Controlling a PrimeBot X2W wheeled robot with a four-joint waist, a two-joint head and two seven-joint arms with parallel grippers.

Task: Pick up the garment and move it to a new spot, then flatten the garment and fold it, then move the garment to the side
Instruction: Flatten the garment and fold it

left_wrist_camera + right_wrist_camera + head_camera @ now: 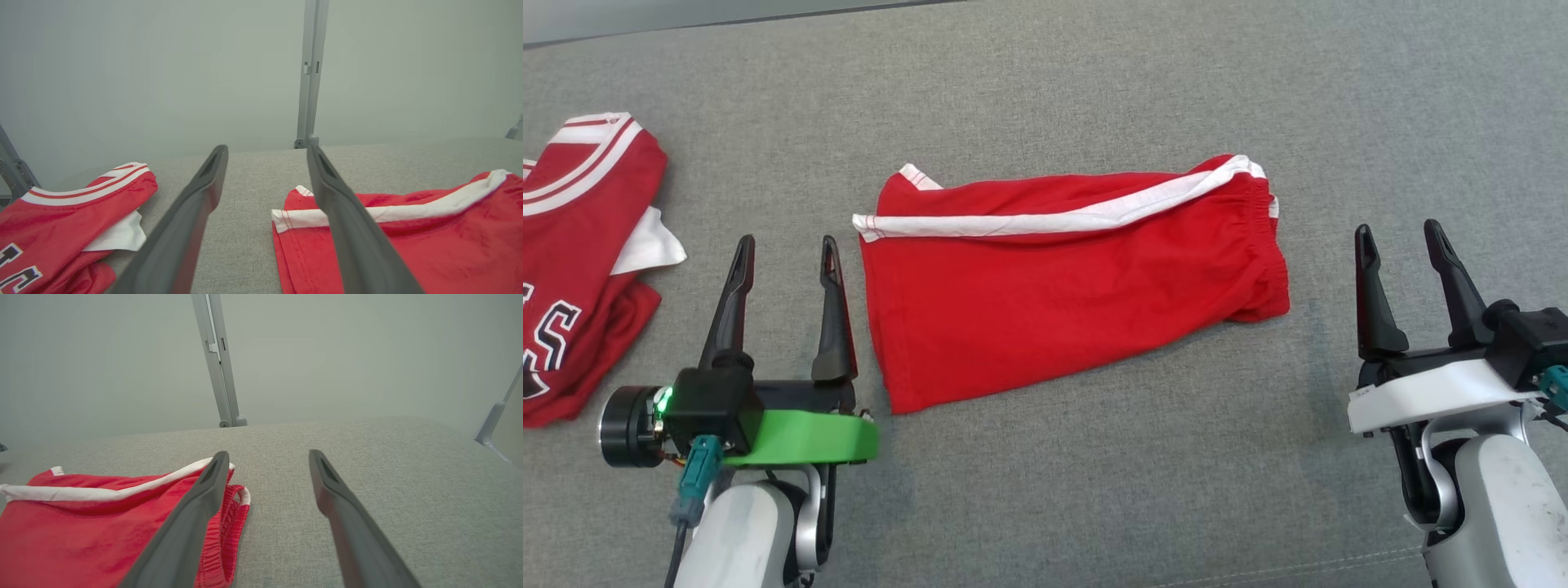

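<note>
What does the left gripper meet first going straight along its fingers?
Probably only the pale back wall: the left gripper points between the jersey and the shorts. Raised and nearly level, but exact height unclear; whether it would clear the shorts' hem can't be told.

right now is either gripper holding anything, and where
Nothing is held: the left gripper and right gripper are open, one beside each end of the shorts.

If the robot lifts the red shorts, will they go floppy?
Probably floppy: the red shorts lie folded and wrinkled, so they would droop. Likely light, being thin cloth. Pushed, they may bunch up on the woven grey surface rather than slide.
</note>
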